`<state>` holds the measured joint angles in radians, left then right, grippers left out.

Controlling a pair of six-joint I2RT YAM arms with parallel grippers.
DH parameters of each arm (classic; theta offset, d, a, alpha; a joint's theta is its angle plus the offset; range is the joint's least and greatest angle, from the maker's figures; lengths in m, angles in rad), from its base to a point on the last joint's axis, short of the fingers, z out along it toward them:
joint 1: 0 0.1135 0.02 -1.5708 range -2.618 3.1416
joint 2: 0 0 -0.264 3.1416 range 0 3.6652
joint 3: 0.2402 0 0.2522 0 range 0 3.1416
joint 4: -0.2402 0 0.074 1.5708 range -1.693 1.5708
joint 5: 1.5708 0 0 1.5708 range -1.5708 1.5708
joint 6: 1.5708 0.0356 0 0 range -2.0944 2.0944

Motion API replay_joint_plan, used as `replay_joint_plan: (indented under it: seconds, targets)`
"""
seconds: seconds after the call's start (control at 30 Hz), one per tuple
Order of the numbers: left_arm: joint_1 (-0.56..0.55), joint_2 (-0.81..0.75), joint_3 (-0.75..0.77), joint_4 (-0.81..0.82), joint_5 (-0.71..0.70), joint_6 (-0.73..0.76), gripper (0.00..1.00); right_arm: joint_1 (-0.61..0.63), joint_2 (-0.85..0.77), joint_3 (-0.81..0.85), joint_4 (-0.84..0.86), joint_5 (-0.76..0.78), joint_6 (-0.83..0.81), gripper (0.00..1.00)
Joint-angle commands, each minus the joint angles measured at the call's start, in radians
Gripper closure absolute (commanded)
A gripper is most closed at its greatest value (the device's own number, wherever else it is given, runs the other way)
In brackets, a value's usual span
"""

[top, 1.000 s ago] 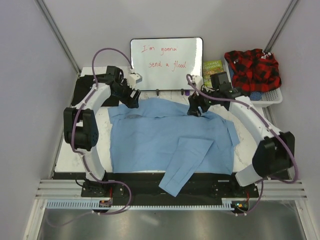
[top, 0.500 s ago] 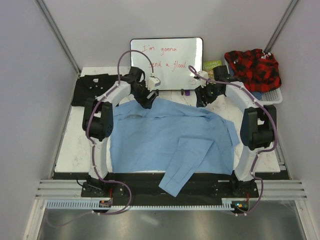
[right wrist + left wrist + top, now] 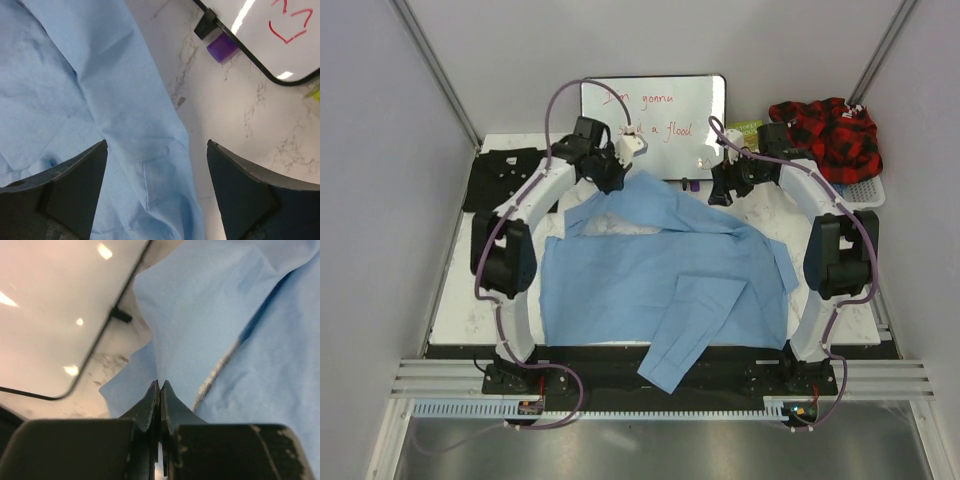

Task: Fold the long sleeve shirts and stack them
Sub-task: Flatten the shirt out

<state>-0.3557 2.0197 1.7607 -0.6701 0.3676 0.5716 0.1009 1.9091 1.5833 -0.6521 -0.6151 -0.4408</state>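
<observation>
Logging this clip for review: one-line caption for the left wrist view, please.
Left gripper shut on a pinched fold of the light blue shirt, with the whiteboard close beside it.

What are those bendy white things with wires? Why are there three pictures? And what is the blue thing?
Those are two robot arms, a left arm and a right arm, bolted at the near edge of a table. The big picture looks down from a camera above them. The other two come from small cameras on each wrist, so you see that arm's own fingers up close. The blue thing is a light blue shirt spread on the table. A black shirt lies at the far left, and a whiteboard stands at the back. The left gripper is shut, pinching the light blue shirt's far edge. The right gripper is open above the shirt, holding nothing.
</observation>
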Motion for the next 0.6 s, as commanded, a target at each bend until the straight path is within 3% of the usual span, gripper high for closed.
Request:
replay_joint_plan:
  seconds: [0.0, 0.23, 0.57]
  targets:
    - [-0.025, -0.246, 0.031, 0.075, 0.218, 0.123, 0.98, 0.006, -0.030, 0.046, 0.101, -0.139, 0.010, 0.07]
    - [-0.034, -0.435, -0.210, 0.213, 0.404, 0.393, 0.98, 0.034, -0.091, 0.003, 0.215, -0.222, -0.032, 0.02]
    - [-0.032, -0.345, -0.136, 0.230, 0.337, 0.468, 0.98, 0.106, -0.231, -0.019, 0.206, -0.348, -0.093, 0.04]
